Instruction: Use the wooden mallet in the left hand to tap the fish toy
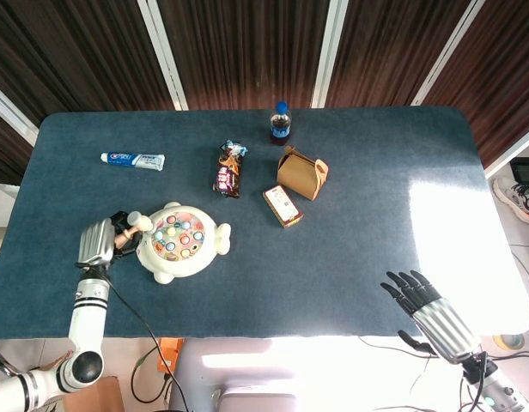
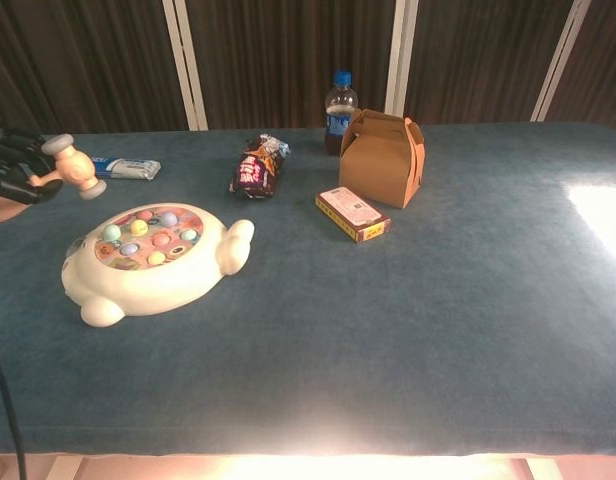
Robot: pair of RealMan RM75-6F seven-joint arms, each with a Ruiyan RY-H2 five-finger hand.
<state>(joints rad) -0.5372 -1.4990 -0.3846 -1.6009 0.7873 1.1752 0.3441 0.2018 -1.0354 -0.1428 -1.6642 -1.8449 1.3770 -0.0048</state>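
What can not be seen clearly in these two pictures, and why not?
- Left hand: the chest view's left edge cuts it off; in the head view its own back hides the grip on the wooden mallet.
- Right hand: only in the head view.
- Print on the toothpaste tube and small box: too small to read.
- Table near edge: washed out by glare.

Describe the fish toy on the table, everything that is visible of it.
The fish toy is a cream-white, glossy plastic body, rounded, lying flat on the blue table near its left front. A tail fin points toward the table's middle and a small fin juts toward the front edge. Its round top face carries a ring of small pastel pegs in pink, green, yellow and blue. The wooden mallet, held by the left hand, hangs just above its left edge; contact cannot be told.
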